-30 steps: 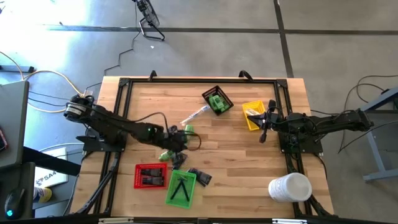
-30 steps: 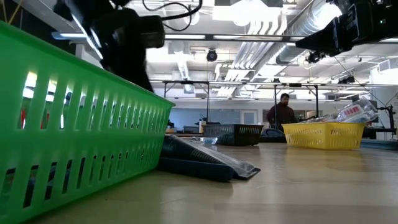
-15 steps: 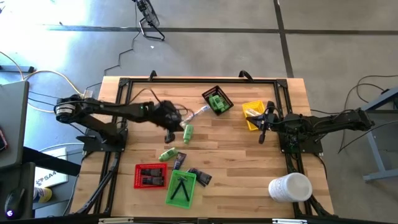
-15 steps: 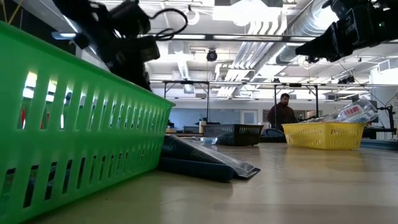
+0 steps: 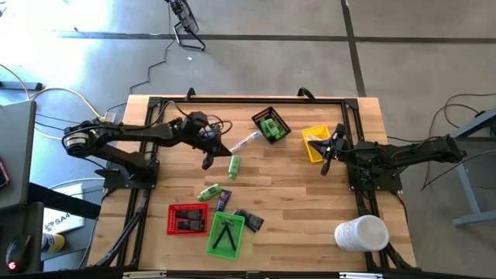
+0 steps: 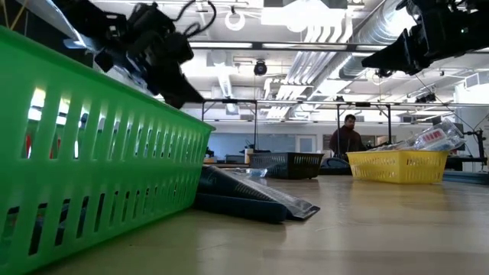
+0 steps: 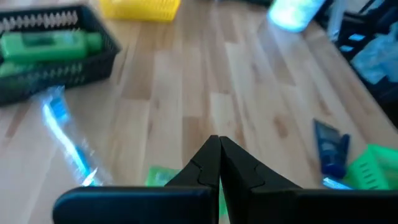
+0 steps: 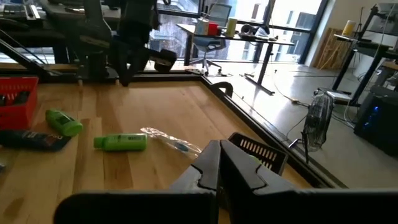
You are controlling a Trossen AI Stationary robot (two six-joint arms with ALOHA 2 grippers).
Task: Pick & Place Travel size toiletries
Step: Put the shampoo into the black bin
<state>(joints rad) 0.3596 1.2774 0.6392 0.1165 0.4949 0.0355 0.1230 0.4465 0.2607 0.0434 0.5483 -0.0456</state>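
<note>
Two bright green bottles lie on the table, one (image 5: 234, 164) mid-table and one (image 5: 209, 191) nearer the front. A clear-wrapped stick (image 5: 244, 142) lies beside the black tray (image 5: 280, 116), which holds more green bottles. Dark packets (image 5: 223, 200) (image 5: 248, 219) lie by the green tray (image 5: 225, 232). My left gripper (image 5: 208, 162) is shut and empty, raised just left of the mid-table bottle, which shows below its fingertips in the left wrist view (image 7: 160, 177). My right gripper (image 5: 325, 168) is shut and empty raised above the yellow tray (image 5: 316, 143).
A red tray (image 5: 187, 219) with dark pieces stands at the front left. A big white cylinder (image 5: 361, 232) stands at the front right. The yellow tray holds clear-wrapped items. Bare wood lies between the bottles and the right arm. A person (image 6: 348, 137) stands far off in the room.
My left gripper has risen from the green bottle and dark packet near the front and has gone toward the table's far edge and a little left, staying shut. The bottles and packets lie where they were.
</note>
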